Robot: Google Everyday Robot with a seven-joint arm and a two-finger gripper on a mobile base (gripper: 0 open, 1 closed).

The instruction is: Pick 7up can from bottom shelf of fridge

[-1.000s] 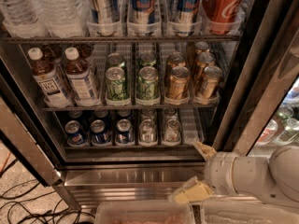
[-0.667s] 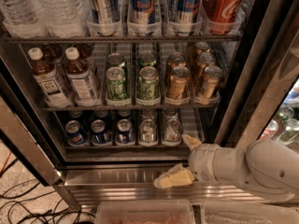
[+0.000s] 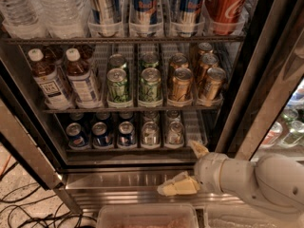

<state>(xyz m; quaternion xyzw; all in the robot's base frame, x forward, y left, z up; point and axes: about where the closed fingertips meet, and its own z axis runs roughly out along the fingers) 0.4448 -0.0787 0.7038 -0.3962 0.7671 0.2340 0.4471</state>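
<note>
Two pale silvery 7up cans [image 3: 150, 133] stand side by side in the right lanes of the bottom shelf [image 3: 137, 150] of the fridge [image 3: 128, 179], with more cans in rows behind them. The door is open. Dark blue cans [image 3: 101, 135] fill the lanes to their left. My gripper [image 3: 188, 168] is in front of the fridge's metal base strip, below and to the right of the 7up cans and apart from them. Its cream fingers [image 3: 178, 186] are spread open and hold nothing. The upper fingertip reaches the level of the shelf's front rail.
The middle rack holds tea bottles [image 3: 83, 82], bright green cans [image 3: 118, 85] and gold cans [image 3: 180, 84]. The top rack holds water bottles, tall blue cans and a red cola can [image 3: 225, 4]. The dark door frame [image 3: 247, 94] is at the right. A clear bin [image 3: 147, 216] lies below, and cables cross the floor at the left.
My gripper and arm have moved left along the front of the fridge's base, closer to the 7up cans. The cans have not moved.
</note>
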